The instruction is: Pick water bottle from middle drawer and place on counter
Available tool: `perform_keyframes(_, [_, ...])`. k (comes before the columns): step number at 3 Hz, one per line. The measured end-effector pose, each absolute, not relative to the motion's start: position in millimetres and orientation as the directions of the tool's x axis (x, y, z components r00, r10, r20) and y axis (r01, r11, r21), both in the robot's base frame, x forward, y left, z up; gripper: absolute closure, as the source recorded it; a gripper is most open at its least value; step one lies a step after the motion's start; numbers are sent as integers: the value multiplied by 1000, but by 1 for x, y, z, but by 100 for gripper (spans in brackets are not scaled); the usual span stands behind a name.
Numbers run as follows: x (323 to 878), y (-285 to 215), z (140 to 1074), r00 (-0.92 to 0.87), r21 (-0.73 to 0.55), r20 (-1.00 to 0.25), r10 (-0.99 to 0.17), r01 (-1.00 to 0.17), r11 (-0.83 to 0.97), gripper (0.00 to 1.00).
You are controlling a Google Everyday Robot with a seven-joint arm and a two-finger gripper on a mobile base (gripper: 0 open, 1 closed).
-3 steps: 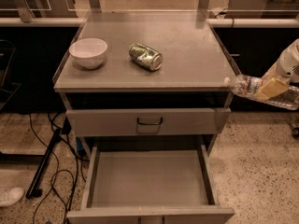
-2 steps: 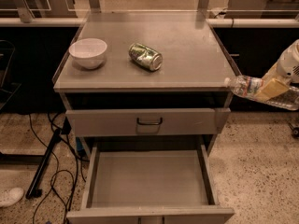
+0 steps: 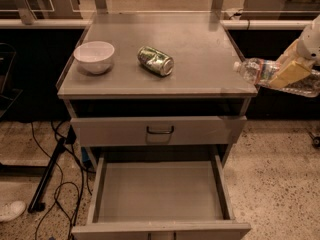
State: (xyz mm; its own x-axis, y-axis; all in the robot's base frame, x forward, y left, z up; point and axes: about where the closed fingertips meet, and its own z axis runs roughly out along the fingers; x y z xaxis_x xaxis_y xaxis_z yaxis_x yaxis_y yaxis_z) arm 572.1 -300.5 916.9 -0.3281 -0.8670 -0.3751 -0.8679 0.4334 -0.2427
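Note:
My gripper [image 3: 292,73] is at the right edge of the view, to the right of the cart, shut on the water bottle [image 3: 260,72]. The clear bottle lies roughly level in the air, its white cap pointing left at the counter's right front corner. The counter [image 3: 200,39] is the cart's flat grey top. The middle drawer [image 3: 159,191] is pulled out below, its plain floor bare.
A white bowl [image 3: 94,56] stands on the counter's left side. A dented green-and-silver can [image 3: 155,60] lies near the counter's middle. The drawer front with a dark loop handle [image 3: 160,130] is shut. Cables [image 3: 65,184] and a stand base lie on the floor at left.
The bottle in my gripper has moved up and slightly to the left. Nothing else has moved.

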Motion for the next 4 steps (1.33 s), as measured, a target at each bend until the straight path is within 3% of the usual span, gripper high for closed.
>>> perform_keyframes(1, [573,-300,916,-329,-241,-373,-867,-868,434,100])
perform_keyframes(2, [615,-294,941,-322,-240,-408,-854,-865,441,100])
perform_keyframes(4, [625,-293,941,-329,-220,-421,-846,-867,447,100])
